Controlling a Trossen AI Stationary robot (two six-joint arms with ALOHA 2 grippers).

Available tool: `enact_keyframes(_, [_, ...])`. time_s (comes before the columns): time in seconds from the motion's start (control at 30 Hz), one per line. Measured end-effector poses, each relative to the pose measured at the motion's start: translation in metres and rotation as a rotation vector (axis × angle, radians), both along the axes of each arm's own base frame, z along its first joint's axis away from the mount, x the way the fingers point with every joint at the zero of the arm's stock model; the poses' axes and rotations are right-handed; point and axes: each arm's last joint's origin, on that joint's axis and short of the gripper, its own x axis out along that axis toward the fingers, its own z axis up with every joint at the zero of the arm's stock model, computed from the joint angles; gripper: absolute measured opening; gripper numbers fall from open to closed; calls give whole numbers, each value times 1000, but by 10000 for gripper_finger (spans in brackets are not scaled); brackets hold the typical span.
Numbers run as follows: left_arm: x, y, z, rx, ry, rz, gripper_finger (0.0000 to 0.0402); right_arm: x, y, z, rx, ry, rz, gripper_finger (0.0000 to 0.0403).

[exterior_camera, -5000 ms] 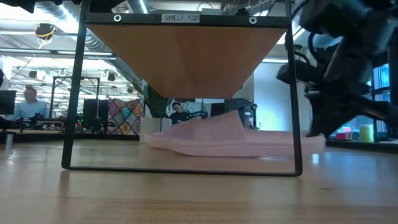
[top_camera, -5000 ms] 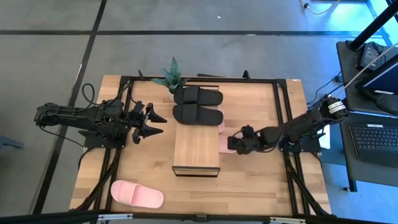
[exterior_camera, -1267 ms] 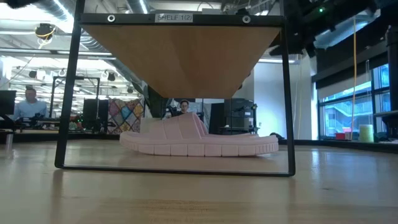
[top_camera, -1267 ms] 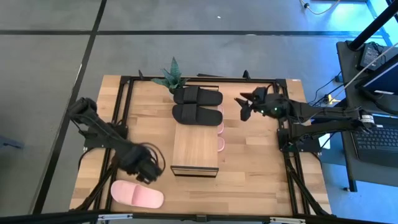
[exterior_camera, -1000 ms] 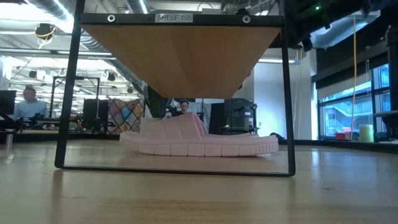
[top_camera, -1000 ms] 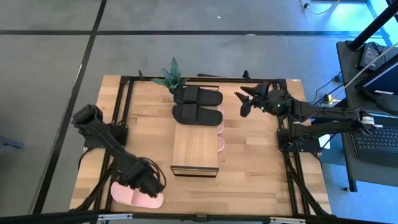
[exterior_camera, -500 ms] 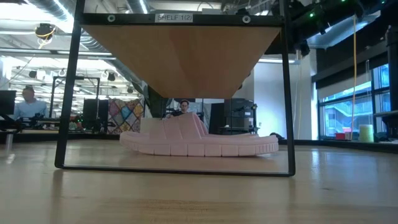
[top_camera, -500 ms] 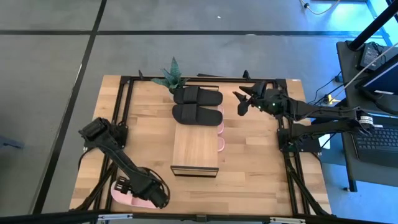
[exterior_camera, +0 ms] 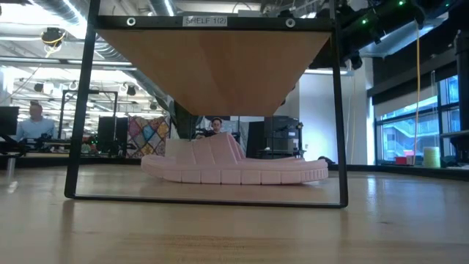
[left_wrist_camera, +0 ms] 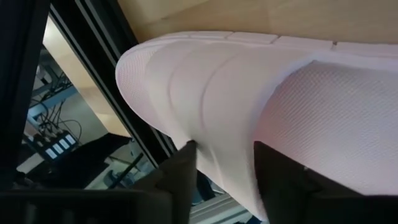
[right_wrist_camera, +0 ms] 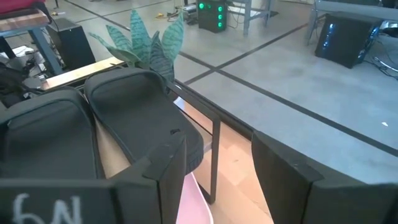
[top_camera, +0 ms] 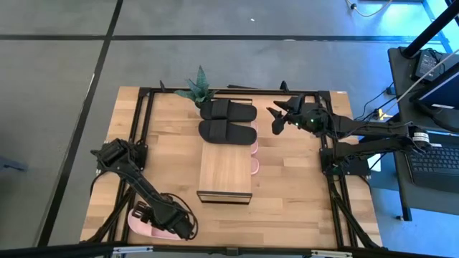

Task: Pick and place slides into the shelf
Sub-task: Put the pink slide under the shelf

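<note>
High view: left tool closes on pink slide.

I see the wooden table bordered by a dark frame. In its middle stands the shelf, its long side running near to far. On its far end sit the two black slides, side by side. Under the plank, pink slides rest on the tabletop, their edges peeking out on the shelf's right side. One more pink slide lies at the near left corner. A small green plant stands at the far edge.
</note>
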Motion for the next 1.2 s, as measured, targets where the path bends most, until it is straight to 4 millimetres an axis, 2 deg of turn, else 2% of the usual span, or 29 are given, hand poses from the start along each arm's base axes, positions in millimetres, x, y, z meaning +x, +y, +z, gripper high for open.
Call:
enact_keyframes(0.27, [0, 1, -1, -30, -20, -60, 18, 0, 0, 0, -1, 1, 0, 181])
enact_keyframes(0.4, [2, 4, 4, -46, -51, -82, 11, 0, 0, 0, -1, 0, 0, 181])
enact_keyframes(0.5, [4, 8, 17, -47, -110, -84, 6, 0, 0, 0, -1, 0, 0, 181])
enact_keyframes(0.67, [3, 19, 57, -134, -236, -77, 4, 0, 0, 0, -1, -1, 0, 181])
enact_keyframes(0.87, [-7, 36, 124, -323, -464, -75, 2, 0, 0, 0, -2, -2, 0, 181])
enact_keyframes(0.93, [-10, 41, 148, -421, -593, -103, 2, 0, 0, 0, -2, -2, 0, 181])
enact_keyframes(1.03, [-13, 51, 177, -479, -808, -147, 2, 0, 0, 0, -1, -2, -1, 181])
enact_keyframes(1.1, [-13, 60, 194, -461, -988, -177, 2, 0, 0, 0, 1, -4, -1, 181])
enact_keyframes(1.2, [-14, 75, 215, -344, -1258, -229, 1, 0, 0, 0, 21, -21, -8, 181])
